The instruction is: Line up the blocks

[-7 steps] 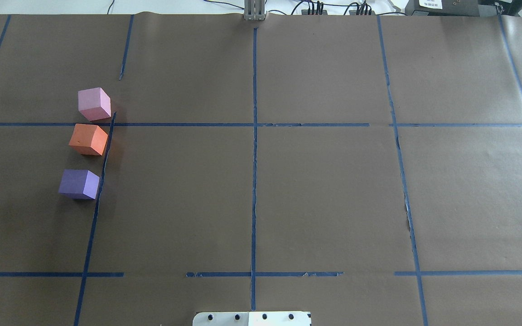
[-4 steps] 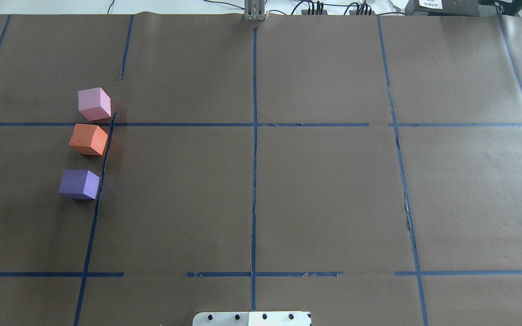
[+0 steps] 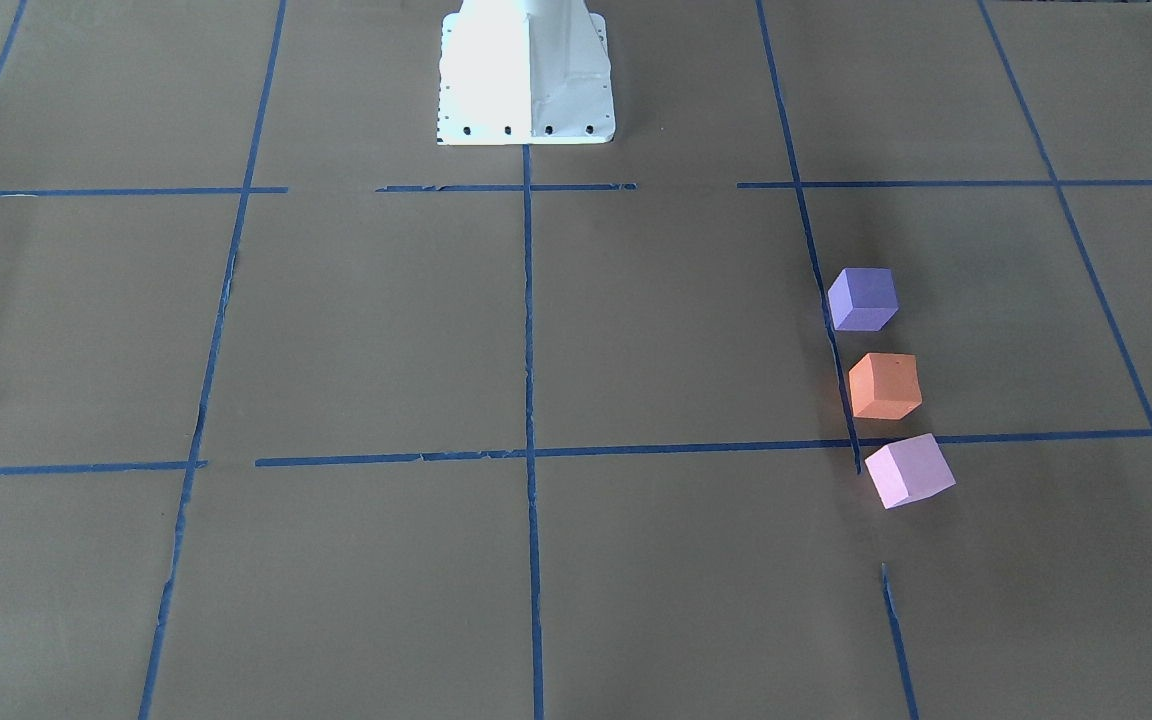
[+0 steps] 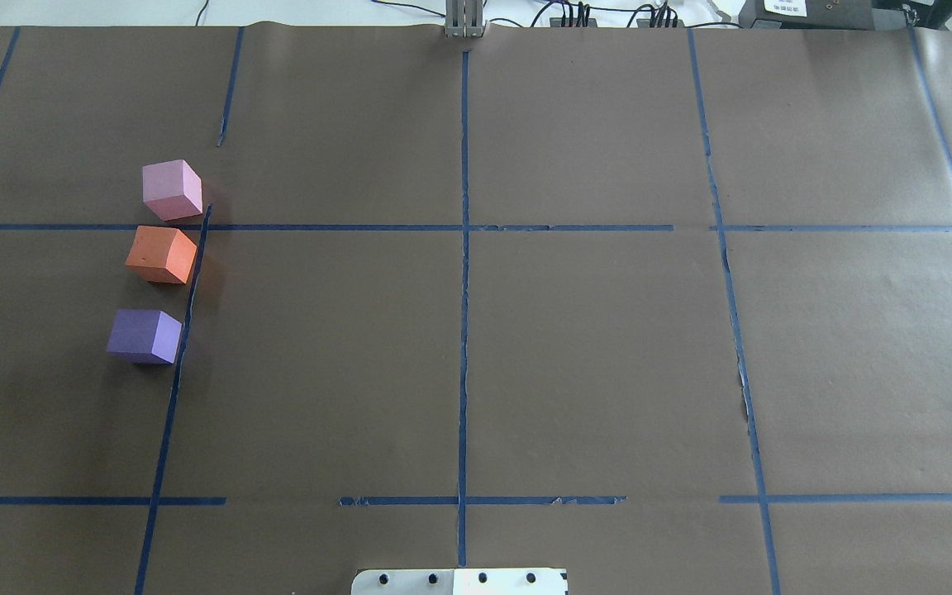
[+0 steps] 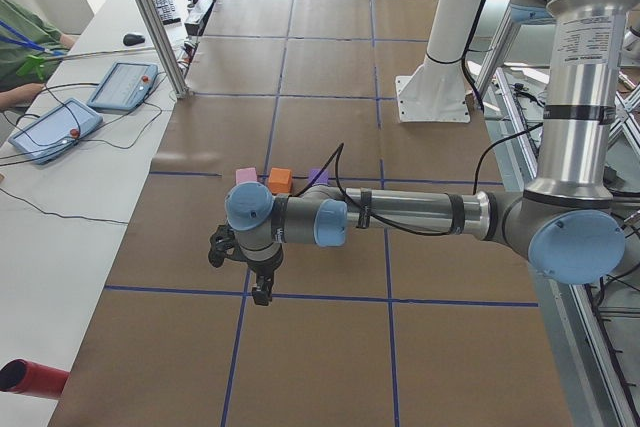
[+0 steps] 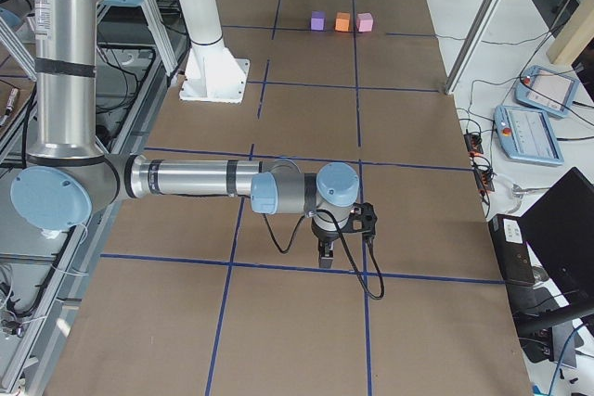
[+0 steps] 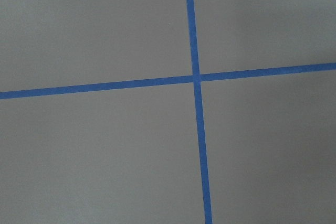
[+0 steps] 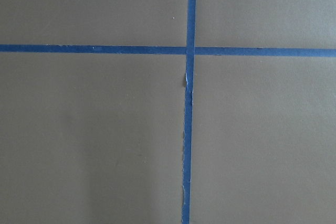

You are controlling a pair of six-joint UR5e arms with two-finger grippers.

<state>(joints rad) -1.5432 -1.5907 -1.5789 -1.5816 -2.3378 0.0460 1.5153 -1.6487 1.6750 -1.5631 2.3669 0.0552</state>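
Unmoved since half a second ago: all three blocks. Left gripper [image 5: 262, 293] and right gripper [image 6: 327, 257] caught only by side views, pointing down; jaw state impossible to tell. One pink block [image 4: 171, 189], one orange block [image 4: 161, 254], one purple block [image 4: 145, 335] in column at robot's left, not touching, just beside blue tape line [image 4: 181, 355]. Wrist views: only brown paper [image 7: 105, 156] and crossed tape.
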